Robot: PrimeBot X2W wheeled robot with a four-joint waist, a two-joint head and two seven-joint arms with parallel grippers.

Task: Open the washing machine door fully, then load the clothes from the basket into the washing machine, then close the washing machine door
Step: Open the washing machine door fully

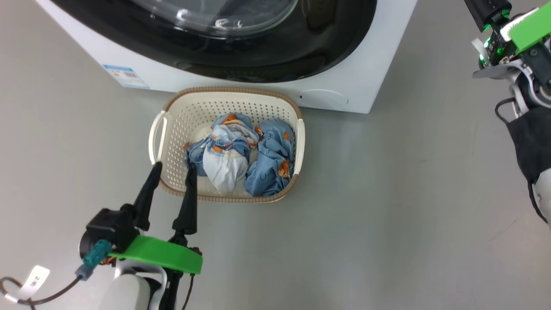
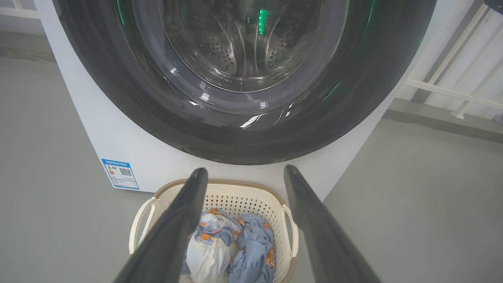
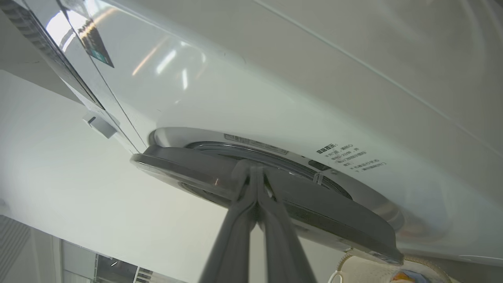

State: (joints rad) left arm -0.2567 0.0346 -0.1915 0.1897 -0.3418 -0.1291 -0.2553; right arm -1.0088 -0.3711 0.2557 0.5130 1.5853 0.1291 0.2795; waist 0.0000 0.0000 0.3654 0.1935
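1. The washing machine door sits on the front of the washing machine. In the right wrist view a thin gap seems to part its dark rim from the white front, so I judge it barely cracked and nowhere near fully open.
2. The right end effector is closed, its two fingers pressed together with nothing between them and the tips at the door's edge. It looks placed to hook or pry the door. I cannot tell whether the tips sit behind the rim or merely touch it.
3. The basket stands on the floor just in front of the machine, below the door. The clothes lie bundled inside it — none loaded yet.
4. The left end effector is spread wide and holds nothing. It hovers over the basket's near left corner, beside the clothes.
5. By my reading the first step is at most begun — the full opening, the loading and the closing all remain.
6. Hard to make out:
   - The head view cuts off the door's upper part.
   - I cannot find the hinge or the handle.
   - The drum is dim behind reflections in the glass.
   - Whatever lies under the top garments is covered.
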